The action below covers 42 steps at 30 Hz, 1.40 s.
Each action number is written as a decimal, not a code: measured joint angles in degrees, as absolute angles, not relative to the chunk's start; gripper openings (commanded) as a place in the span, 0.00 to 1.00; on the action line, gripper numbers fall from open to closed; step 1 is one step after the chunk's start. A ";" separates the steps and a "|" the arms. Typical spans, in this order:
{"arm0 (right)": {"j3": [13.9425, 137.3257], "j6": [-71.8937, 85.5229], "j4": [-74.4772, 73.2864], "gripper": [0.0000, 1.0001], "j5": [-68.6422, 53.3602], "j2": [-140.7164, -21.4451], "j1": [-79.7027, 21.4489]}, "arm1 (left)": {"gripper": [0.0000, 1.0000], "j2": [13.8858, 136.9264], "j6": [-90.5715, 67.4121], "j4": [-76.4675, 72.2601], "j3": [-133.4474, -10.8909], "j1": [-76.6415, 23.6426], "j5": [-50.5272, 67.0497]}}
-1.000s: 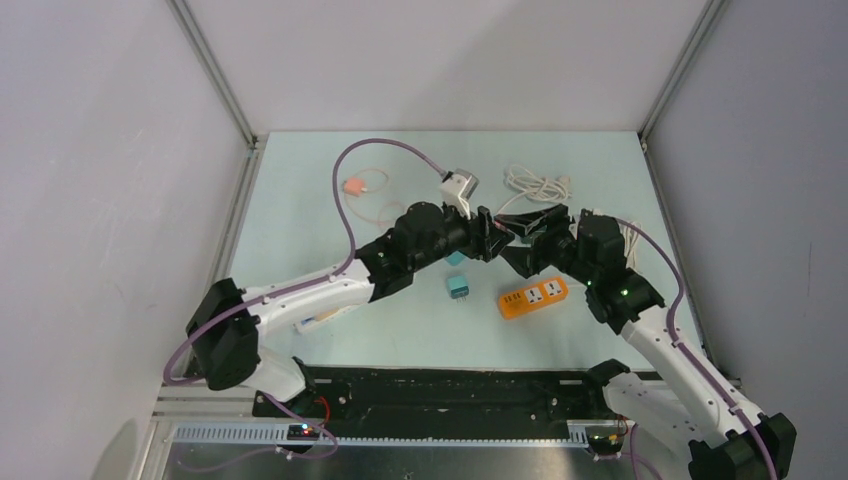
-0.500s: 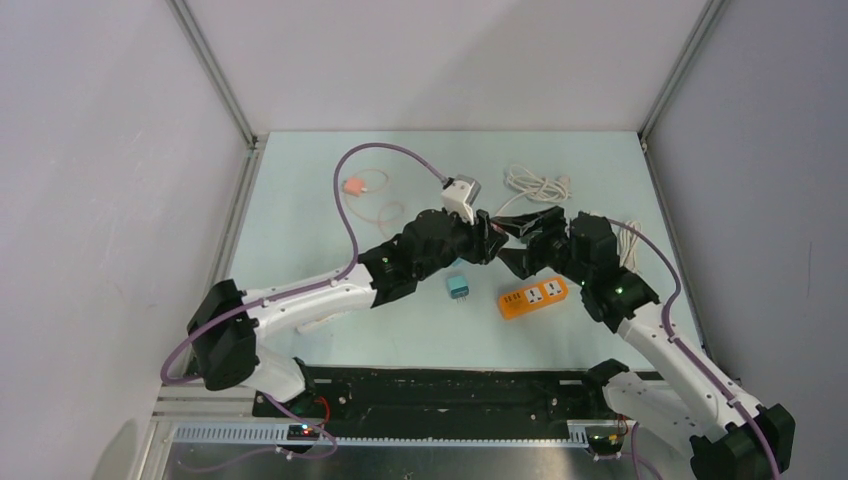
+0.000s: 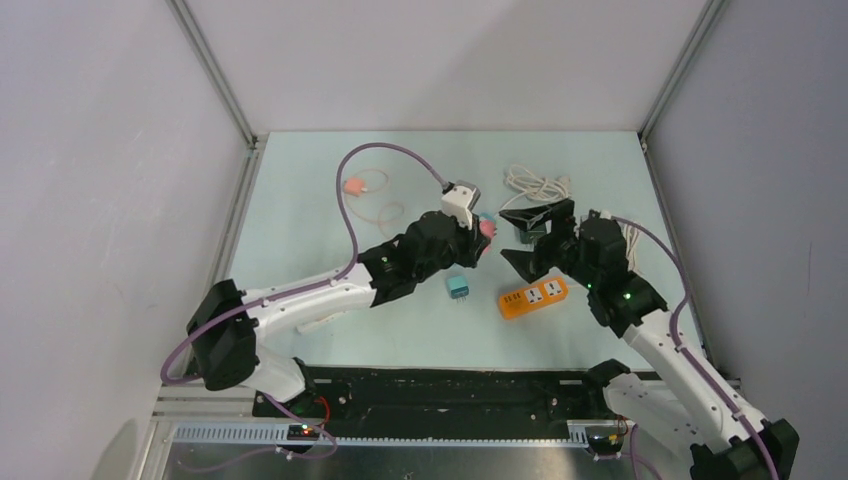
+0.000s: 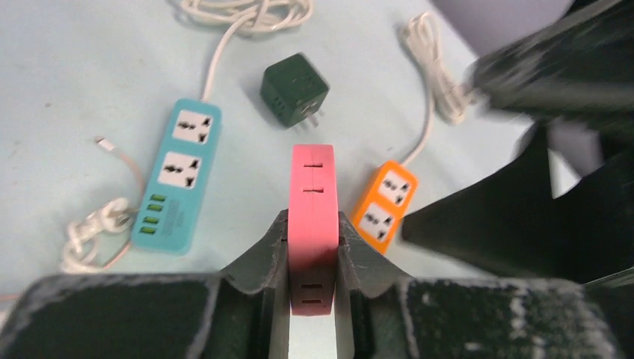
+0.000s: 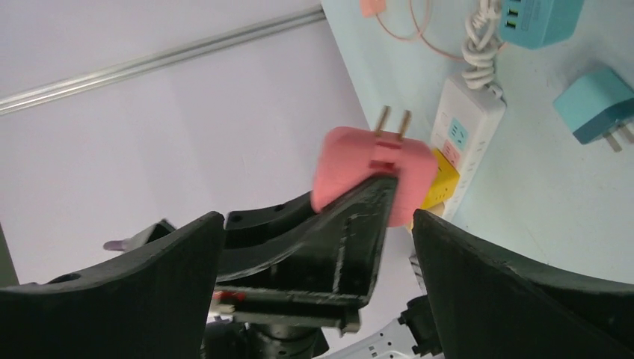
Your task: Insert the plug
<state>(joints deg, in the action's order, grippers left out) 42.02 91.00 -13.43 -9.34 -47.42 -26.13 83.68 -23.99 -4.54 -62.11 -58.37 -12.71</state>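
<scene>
Pink flat two-pin plug [image 4: 312, 217] is clamped between the left gripper's [image 4: 312, 250] fingers, held in the air with its pins free, the right gripper [image 3: 510, 235] gaping empty beside it, so insertion into the white power strip below is apparently not yet done.

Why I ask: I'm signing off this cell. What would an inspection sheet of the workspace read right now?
Surface: pale blue table, no spills seen.
Job's things: pink plug held in the air, prongs free, not inserted; white power strip lies flat near the left arm.
Clutter: teal power strip, dark green cube adapter, teal adapter, orange power strip.
End effectors: left end effector shut on the pink plug; right end effector open, holding nothing.
Cables: white cord coil, thin orange cord, purple arm cable.
Surroundings: grey walls, metal frame posts.
</scene>
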 measured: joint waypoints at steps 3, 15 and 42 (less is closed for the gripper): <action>42.02 89.03 -14.79 0.99 -9.47 -44.75 -23.68 | 0.00 83.57 -20.18 0.19 -62.37 -57.43 -12.19; 41.93 70.35 -27.14 0.97 -13.76 -42.17 -11.07 | 0.00 79.55 7.77 27.31 -69.14 -48.10 -1.48; 37.82 60.88 -32.73 0.96 -18.41 -39.11 -2.98 | 0.00 102.54 31.44 68.84 -93.56 -35.44 6.24</action>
